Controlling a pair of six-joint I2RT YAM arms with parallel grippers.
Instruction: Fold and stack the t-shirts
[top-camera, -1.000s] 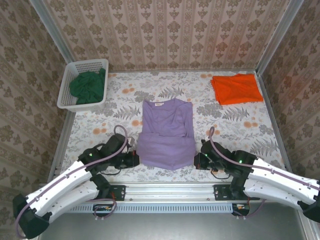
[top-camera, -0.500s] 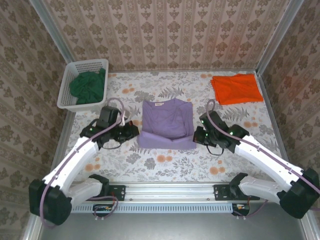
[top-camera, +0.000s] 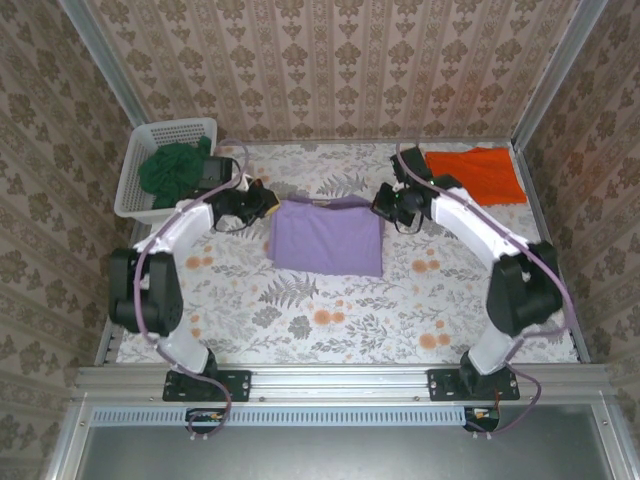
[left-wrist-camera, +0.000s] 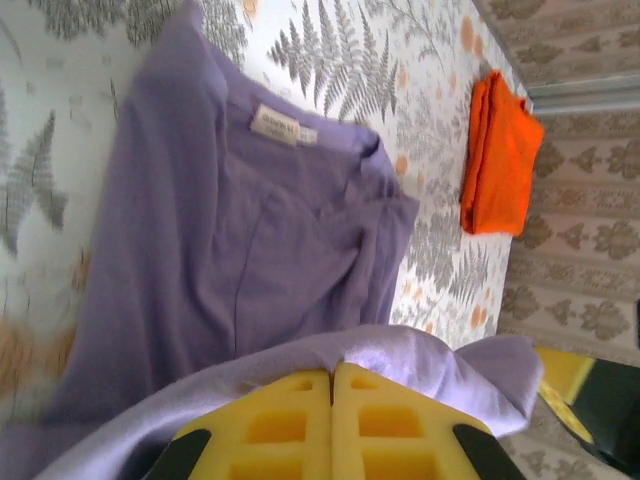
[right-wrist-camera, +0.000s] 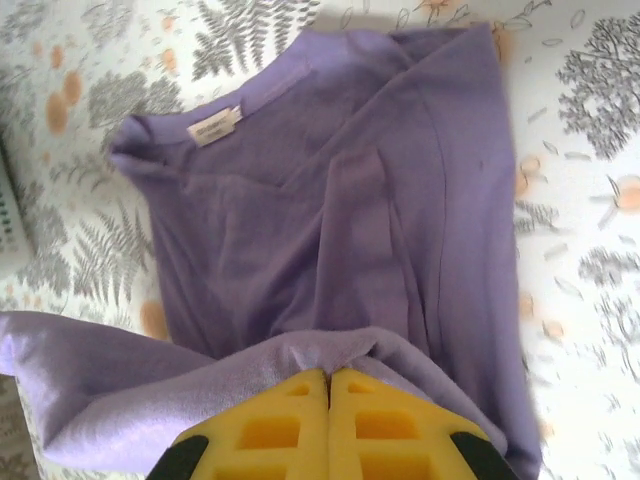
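Both arms are reaching out over the flowered table (top-camera: 330, 320) with the purple t-shirt (top-camera: 327, 235) strung between them. The left gripper (top-camera: 262, 200) is clamped tight on one corner of the doubled-over cloth and the right gripper (top-camera: 385, 205) on the other. In each wrist view the yellow pads (left-wrist-camera: 290, 420) are pressed together with a lip of purple fabric pinched between them. That held edge hangs above the collar end, where the neck label (right-wrist-camera: 214, 126) shows on the layer lying flat beneath. It looks to me like the lengthwise halving fold is mid-way: the hem is up at the collar but not yet laid down or let go. From above the shirt already reads as a short rectangle in the middle of the table. The orange t-shirt (top-camera: 472, 176) lies folded flat in the far right corner, so I would count that one as done. The green t-shirt (top-camera: 175, 172) sits crumpled in the white basket (top-camera: 170, 130) at the far left, untouched. What remains, by my reckoning, is releasing this fold, perhaps one more, moving the purple shirt onto the orange, and then the whole green shirt.
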